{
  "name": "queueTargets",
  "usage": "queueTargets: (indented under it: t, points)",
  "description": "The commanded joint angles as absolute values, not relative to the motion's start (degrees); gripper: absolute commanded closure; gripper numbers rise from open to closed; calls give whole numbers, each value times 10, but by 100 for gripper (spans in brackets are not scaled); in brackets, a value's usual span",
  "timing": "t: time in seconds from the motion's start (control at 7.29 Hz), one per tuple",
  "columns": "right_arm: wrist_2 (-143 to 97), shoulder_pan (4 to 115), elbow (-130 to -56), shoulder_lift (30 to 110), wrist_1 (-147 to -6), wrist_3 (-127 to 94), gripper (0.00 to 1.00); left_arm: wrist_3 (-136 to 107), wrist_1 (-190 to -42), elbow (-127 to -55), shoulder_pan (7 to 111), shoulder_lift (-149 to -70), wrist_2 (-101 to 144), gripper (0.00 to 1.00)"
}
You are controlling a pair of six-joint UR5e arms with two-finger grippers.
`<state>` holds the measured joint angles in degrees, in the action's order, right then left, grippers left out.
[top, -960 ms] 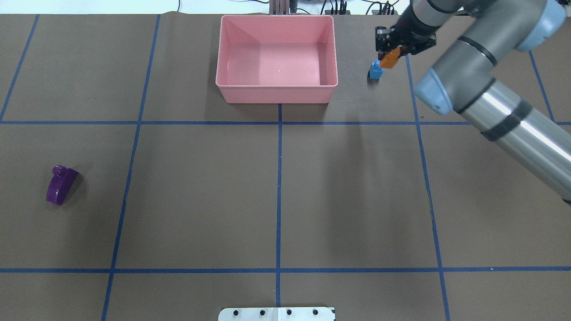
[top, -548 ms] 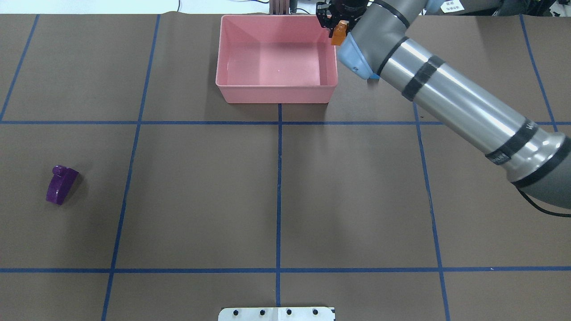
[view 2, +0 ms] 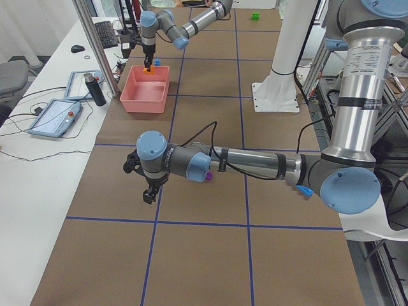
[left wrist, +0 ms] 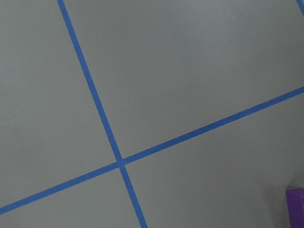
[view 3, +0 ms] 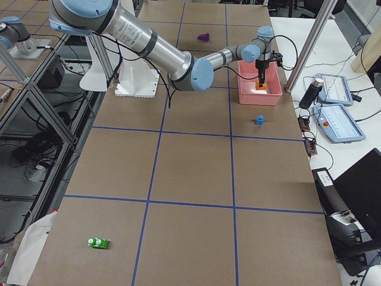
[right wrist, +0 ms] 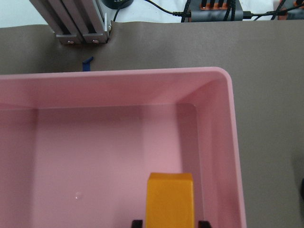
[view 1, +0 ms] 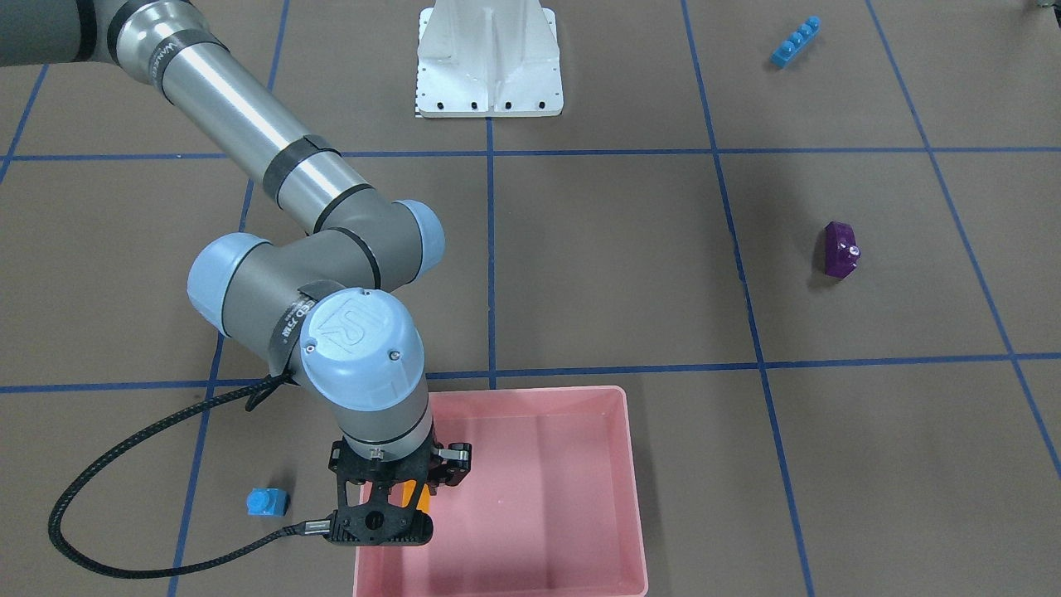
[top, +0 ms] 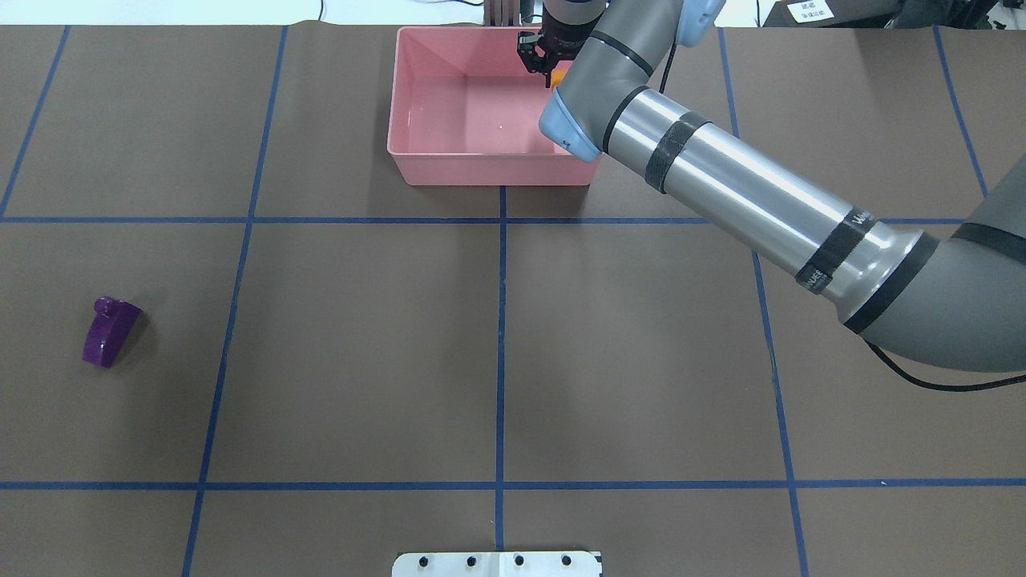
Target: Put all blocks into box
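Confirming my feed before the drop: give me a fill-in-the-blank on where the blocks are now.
The held block between the fingers of the right gripper, over the pink box, is ___ in colour. The purple block lies on the ___, far from the box. The loose block nearest the box is ___ in colour.
Missing words: orange; table; blue.

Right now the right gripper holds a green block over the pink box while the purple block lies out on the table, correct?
Not quite. The right gripper holds an orange block, not a green one, as the right wrist view shows. It is over the pink box, and the purple block lies out on the table.
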<state>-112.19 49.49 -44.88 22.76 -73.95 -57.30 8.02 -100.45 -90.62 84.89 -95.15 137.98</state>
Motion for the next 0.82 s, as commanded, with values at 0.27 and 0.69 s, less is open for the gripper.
queueTargets:
  t: [0.27, 0.69]
  points:
    - [-1145, 507, -479, 233, -750, -578, 0, -10, -1066, -921, 777, -955, 1373, 0]
    - [-1209, 559, -672, 325, -886, -512, 0, -185, -1165, -938, 670, -924, 1318, 0]
